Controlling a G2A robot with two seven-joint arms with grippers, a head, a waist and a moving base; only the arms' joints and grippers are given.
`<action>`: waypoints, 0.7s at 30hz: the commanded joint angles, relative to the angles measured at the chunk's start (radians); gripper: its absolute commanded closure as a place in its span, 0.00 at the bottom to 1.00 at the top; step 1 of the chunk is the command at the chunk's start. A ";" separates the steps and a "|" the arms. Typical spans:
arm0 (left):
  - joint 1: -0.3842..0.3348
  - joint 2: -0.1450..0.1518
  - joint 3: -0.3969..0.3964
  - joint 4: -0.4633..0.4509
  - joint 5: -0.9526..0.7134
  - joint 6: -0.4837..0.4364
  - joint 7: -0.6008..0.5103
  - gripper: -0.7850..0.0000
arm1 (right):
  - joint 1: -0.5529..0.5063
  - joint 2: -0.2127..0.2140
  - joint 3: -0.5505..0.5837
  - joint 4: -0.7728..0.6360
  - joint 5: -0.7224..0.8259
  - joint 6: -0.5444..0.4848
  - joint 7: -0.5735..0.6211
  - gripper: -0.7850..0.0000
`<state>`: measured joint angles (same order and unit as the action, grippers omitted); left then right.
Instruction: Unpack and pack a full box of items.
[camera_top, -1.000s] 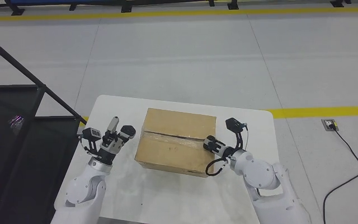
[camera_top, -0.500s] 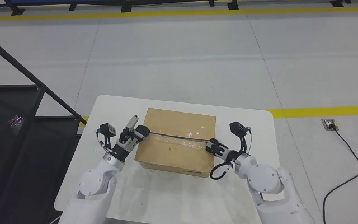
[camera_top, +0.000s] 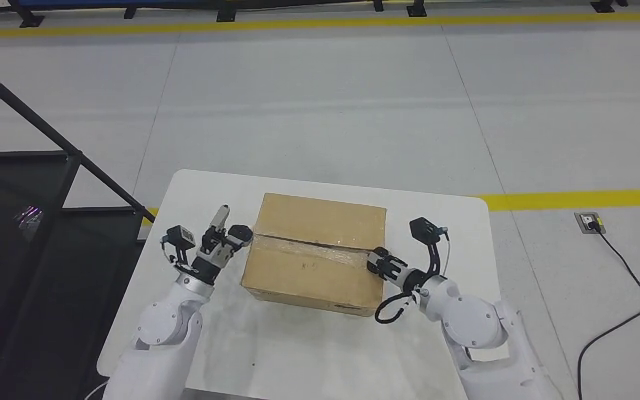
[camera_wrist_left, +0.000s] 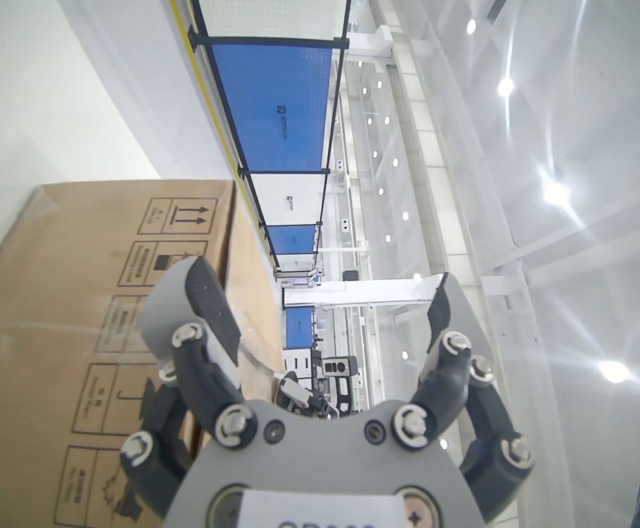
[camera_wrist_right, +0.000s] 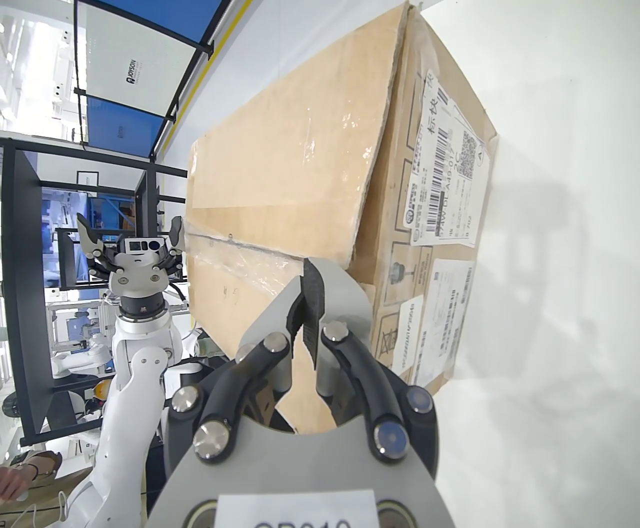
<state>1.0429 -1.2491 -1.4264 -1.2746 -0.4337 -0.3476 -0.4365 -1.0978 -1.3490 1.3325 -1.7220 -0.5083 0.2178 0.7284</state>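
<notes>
A closed brown cardboard box (camera_top: 315, 255) with clear tape along its top seam stands in the middle of the white table (camera_top: 450, 222). My left gripper (camera_top: 222, 232) is open just off the box's left side, one finger (camera_wrist_left: 210, 305) close to the printed side wall of the box (camera_wrist_left: 90, 300), nothing between the fingers. My right gripper (camera_top: 378, 262) is shut, its tips (camera_wrist_right: 311, 287) against the top edge of the box (camera_wrist_right: 280, 165) at the right end of the seam. Across the box, the right wrist view shows the left gripper (camera_wrist_right: 131, 239) open.
White shipping labels (camera_wrist_right: 445, 165) cover the box's right side wall. A black metal frame (camera_top: 60, 160) stands off the table's left edge. Bare table lies in front of and behind the box.
My left gripper went right up to the box's left top edge, then drew back a little to the left. My right gripper stayed shut at the seam's right end.
</notes>
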 joint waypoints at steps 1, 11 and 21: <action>0.002 -0.001 0.007 0.006 0.008 0.004 -0.007 0.00 | 0.003 0.001 -0.001 0.005 0.004 -0.002 -0.001 1.00; -0.003 -0.007 0.025 0.024 0.014 -0.005 0.009 0.00 | 0.000 0.005 -0.012 -0.002 0.023 -0.034 -0.033 1.00; 0.073 0.012 -0.112 -0.106 -0.035 -0.046 0.029 0.00 | -0.105 0.015 0.045 -0.123 0.053 -0.313 -0.248 1.00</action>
<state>1.1017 -1.2398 -1.5206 -1.3581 -0.4654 -0.3923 -0.4067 -1.1931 -1.3346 1.3728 -1.8404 -0.4537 -0.0468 0.5167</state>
